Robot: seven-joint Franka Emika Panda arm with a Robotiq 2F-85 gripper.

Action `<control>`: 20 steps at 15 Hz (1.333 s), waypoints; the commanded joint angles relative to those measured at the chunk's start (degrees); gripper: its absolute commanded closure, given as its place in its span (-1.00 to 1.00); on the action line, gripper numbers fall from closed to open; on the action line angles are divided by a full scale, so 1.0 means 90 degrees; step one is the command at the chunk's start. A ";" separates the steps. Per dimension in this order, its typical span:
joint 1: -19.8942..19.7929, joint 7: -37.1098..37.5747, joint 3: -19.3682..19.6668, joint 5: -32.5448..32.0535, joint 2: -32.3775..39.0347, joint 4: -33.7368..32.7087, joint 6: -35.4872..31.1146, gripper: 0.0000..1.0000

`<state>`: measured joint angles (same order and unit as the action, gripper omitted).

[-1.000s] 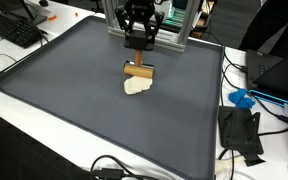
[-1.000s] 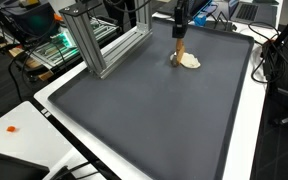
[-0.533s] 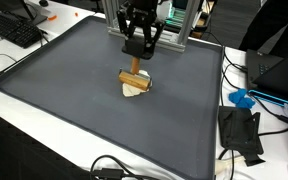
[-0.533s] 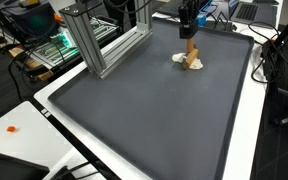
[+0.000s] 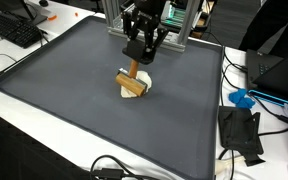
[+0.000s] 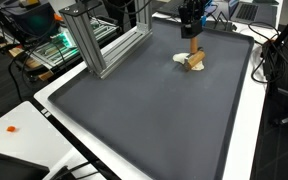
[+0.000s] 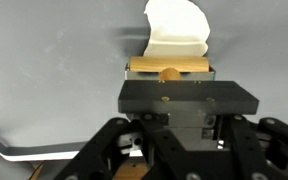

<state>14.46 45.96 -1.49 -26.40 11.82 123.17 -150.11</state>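
As end effector (image 5: 136, 60) grips it, wood roller (image 5: 131, 84) just below, over wht cloth (image 7: 177, 28)

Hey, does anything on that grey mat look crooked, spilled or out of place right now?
One thing: the wooden tool held in the gripper hangs tilted instead of level, its block end low over the white lump on the grey mat. Whether the two touch is not clear. Nothing looks spilled or broken.

Grey mat (image 5: 74, 105), keyboard (image 5: 14, 28), aluminium frame (image 6: 102, 45)
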 commanded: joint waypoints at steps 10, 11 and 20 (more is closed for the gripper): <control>-0.0255 -0.1237 -0.0263 0.1549 -0.0046 -0.0026 0.1427 0.53; -0.0253 -0.1295 -0.0253 0.1614 -0.0058 -0.0049 0.1545 0.53; -0.0311 -0.1996 -0.0275 0.2095 -0.0175 -0.0219 0.2338 0.53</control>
<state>12.78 29.99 -3.46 -8.87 10.16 119.90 -133.02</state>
